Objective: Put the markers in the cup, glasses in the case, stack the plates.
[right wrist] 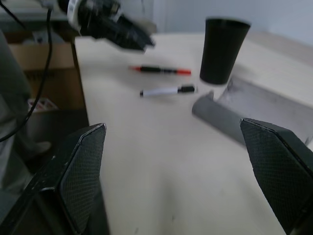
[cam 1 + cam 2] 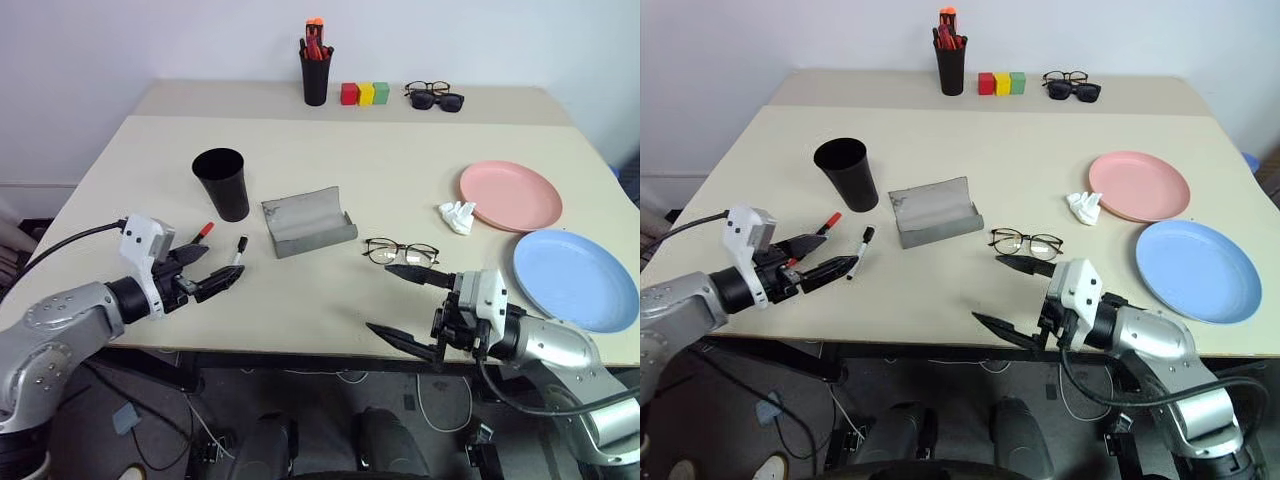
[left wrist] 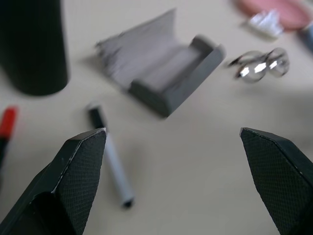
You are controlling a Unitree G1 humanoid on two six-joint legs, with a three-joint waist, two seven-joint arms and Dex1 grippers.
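The black cup (image 2: pixel 222 182) stands upright at the table's left. Just in front of it lie two markers, one with a red cap (image 2: pixel 200 232) and one white with a black cap (image 2: pixel 239 248). My left gripper (image 2: pixel 222 265) hovers open over the near edge beside them, holding nothing. The grey case (image 2: pixel 308 222) lies open mid-table. The clear-lens glasses (image 2: pixel 400 251) rest to its right, temples folded. My right gripper (image 2: pixel 380 298) is open and empty just in front of the glasses. The pink plate (image 2: pixel 510 195) and blue plate (image 2: pixel 575 278) lie side by side at the right.
A crumpled white scrap (image 2: pixel 458 215) sits by the pink plate. Along the far edge stand a black pen holder (image 2: pixel 315 70) with red and orange pens, three coloured blocks (image 2: pixel 364 93) and dark sunglasses (image 2: pixel 437 99).
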